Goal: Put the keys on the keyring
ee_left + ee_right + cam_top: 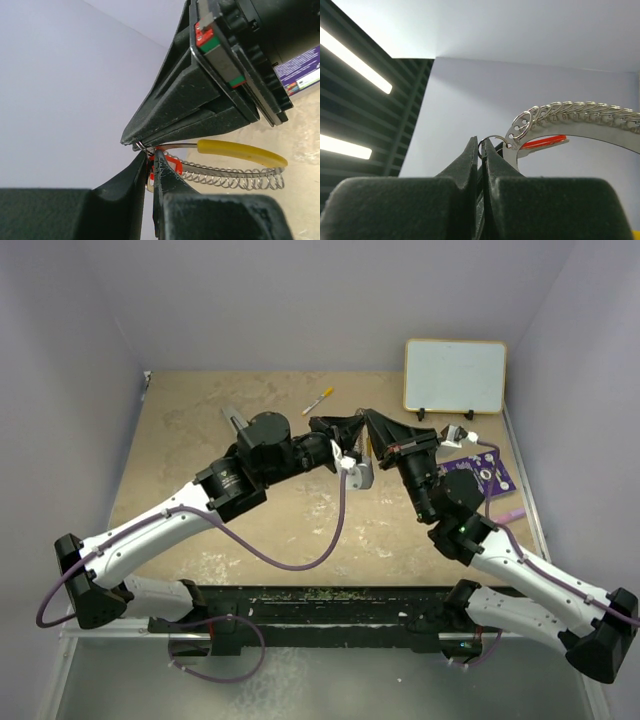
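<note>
The coil-strung wire keyring (570, 111) is pinched by the closed right gripper (481, 146); the red-tagged keys (173, 163) are seen inside the barely parted left gripper (150, 161), grip unclear.

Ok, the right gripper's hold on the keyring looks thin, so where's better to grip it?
Probably the yellow arc: it is smooth and bare, while the rest of the keyring is crowded with small loops. Come from outside the ring, at the end away from the right gripper, which pinches only a small end loop, and the left gripper beside the red tag.
</note>
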Action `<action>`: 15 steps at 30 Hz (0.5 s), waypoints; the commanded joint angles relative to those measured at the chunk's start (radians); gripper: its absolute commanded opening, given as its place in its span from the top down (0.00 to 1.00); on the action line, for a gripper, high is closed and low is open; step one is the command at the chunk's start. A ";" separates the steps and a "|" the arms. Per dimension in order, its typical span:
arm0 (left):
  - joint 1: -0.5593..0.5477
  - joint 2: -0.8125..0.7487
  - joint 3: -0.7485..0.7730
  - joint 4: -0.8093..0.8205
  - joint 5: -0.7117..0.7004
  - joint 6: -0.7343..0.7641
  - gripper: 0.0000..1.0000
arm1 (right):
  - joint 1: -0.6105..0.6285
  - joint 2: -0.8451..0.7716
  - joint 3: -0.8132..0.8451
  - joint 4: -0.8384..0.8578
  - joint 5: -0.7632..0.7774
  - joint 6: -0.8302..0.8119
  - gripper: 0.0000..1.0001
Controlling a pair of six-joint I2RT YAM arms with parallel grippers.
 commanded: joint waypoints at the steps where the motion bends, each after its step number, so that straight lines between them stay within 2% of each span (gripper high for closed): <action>1: -0.064 -0.031 -0.062 0.189 -0.099 0.125 0.88 | 0.004 -0.005 -0.014 0.148 0.050 0.135 1.00; 5: -0.078 -0.027 -0.105 0.263 -0.167 0.141 0.88 | 0.005 -0.022 -0.012 0.165 0.087 0.136 1.00; 9: -0.076 -0.022 -0.172 0.413 -0.227 0.173 0.88 | 0.005 -0.034 0.000 0.158 0.107 0.135 1.00; 15: -0.076 -0.021 -0.259 0.596 -0.233 0.211 0.86 | 0.005 -0.042 0.001 0.169 0.133 0.147 1.00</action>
